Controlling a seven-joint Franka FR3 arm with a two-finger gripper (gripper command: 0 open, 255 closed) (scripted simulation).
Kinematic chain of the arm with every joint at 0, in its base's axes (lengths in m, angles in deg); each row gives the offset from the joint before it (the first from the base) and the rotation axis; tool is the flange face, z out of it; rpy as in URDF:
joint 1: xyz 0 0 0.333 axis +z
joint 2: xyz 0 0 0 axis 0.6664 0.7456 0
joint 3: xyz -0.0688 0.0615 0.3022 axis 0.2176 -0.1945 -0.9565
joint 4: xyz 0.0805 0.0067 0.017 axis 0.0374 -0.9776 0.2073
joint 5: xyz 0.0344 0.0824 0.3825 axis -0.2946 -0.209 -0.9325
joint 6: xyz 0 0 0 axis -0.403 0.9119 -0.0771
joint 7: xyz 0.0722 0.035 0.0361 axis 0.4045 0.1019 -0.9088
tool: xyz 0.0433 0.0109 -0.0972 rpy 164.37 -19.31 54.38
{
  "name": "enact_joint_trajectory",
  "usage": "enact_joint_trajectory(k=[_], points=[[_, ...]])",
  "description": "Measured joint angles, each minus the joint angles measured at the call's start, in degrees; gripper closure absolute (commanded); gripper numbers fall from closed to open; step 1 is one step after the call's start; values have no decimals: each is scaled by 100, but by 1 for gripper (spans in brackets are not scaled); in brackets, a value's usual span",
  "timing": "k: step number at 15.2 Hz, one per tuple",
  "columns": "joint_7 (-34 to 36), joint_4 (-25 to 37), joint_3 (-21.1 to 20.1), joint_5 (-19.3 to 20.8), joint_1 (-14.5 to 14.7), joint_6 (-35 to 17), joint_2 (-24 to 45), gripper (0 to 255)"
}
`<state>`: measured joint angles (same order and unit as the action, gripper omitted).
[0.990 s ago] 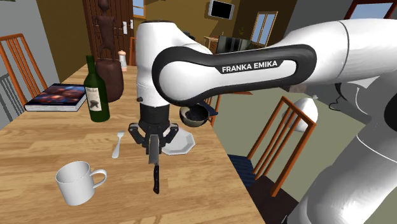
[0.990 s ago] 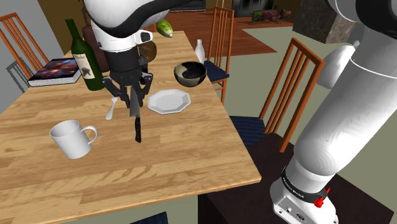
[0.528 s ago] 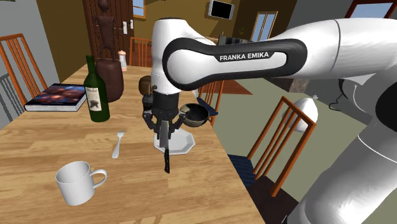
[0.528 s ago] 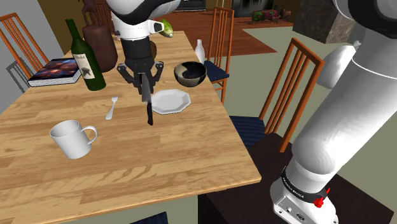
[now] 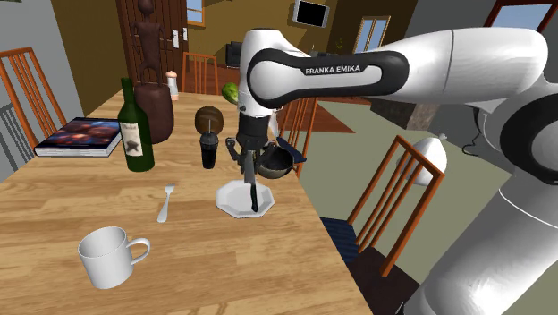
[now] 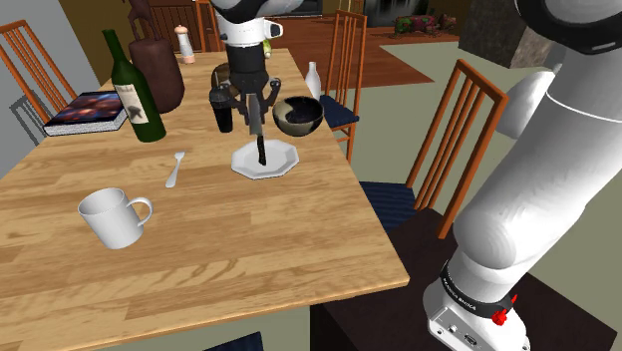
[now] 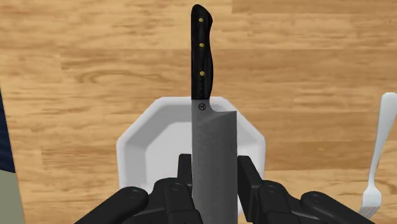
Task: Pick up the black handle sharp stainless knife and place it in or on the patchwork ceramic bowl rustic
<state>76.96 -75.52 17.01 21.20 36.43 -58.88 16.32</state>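
My gripper [image 5: 249, 170] is shut on the steel blade of the knife [image 5: 253, 199], which is held roughly level with its black riveted handle toward the mug side of the table. The knife hovers above a white octagonal plate [image 5: 234, 202]. In the wrist view the blade [image 7: 213, 153] is clasped between the fingers [image 7: 249, 175], and the handle points away over the plate [image 7: 146, 149]. The dark bowl [image 6: 297, 115] with a mottled inside stands just beyond the plate near the table's edge, to the right of the gripper [image 6: 254, 118] in the second exterior view. In the shoulder view the arm partly hides the bowl [image 5: 277, 161].
On the wooden table [image 5: 54, 206] stand a green wine bottle [image 5: 136, 125], a brown jug [image 5: 161, 112], a dark mill [image 5: 208, 141], a book [image 5: 79, 137], a white mug [image 5: 107, 257] and a fork [image 5: 166, 203]. Wooden chairs [image 5: 398, 192] line the table's edge.
The gripper has carried the knife away from the mug side, across the table, to above the white plate, close to the bowl. The grip on the blade is unchanged.
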Motion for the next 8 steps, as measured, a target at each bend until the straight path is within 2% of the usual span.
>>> enact_joint_trajectory(k=[8], points=[[-885, 586, 462, 220, -469, 153, 493, 255]])
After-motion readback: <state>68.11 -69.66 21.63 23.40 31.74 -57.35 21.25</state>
